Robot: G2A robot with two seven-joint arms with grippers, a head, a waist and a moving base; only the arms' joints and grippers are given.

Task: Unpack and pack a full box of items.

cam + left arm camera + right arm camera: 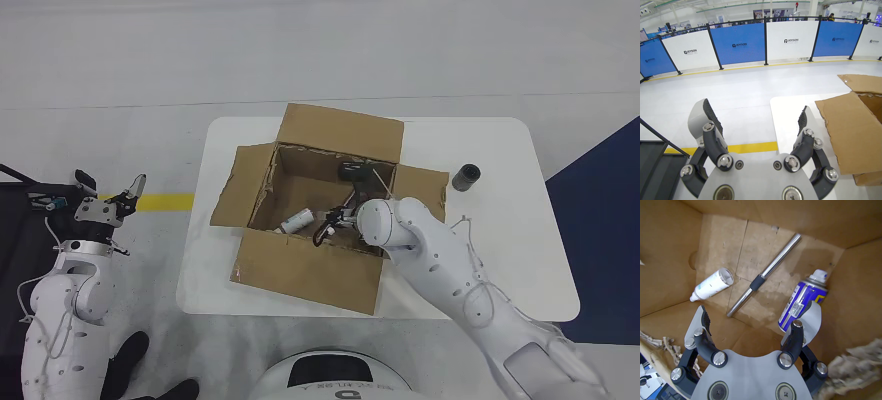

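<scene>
The cardboard box [310,270] stands open on the white table [500,260], all flaps folded outward.

The right gripper [758,310] is lowered inside the box, fingers apart and holding nothing. Three items lie on the box floor:
- A white bottle [712,285] on its side near one wall.
- A chrome rod [768,270] with a black collar at mid-length, lying diagonally across the floor.
- A blue spray can [800,296] with a white cap, in a corner. One finger of the right gripper stands in front of it in the wrist view; whether they touch cannot be judged.

The left gripper [755,106] hangs off the table on the robot's left, above the floor, well apart from the box, with its fingers apart and nothing between them.

A dark cylinder [466,177] stands on the table on the robot's right of the box.
</scene>
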